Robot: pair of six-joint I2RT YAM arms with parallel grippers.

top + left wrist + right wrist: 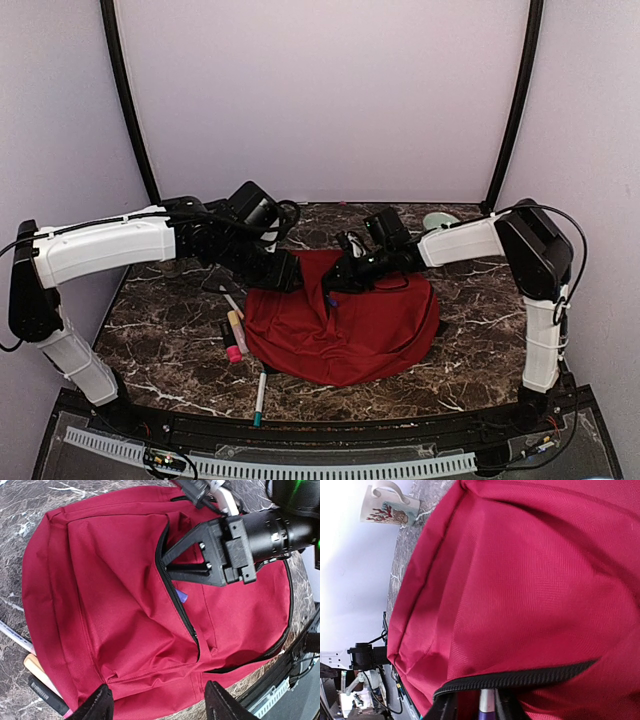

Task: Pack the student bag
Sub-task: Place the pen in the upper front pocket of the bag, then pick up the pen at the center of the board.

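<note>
— Is anything readable showing up anywhere?

— No words or numbers are coming through. The white mug [387, 507] at the upper left of the right wrist view is carrying only a painted picture (reddish and brown shapes). The black pen [47, 696] at the left wrist view's lower left is showing pale marks too blurred to read.

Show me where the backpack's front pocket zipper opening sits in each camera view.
Top external: zipper opening at centre, on the upper part of the student bag.
Left wrist: zipper opening mid-frame, a dark slit running down the red front.
Right wrist: zipper opening near the bottom edge, black teeth curving.
Shared landmark: the purple pen inside it.
</note>
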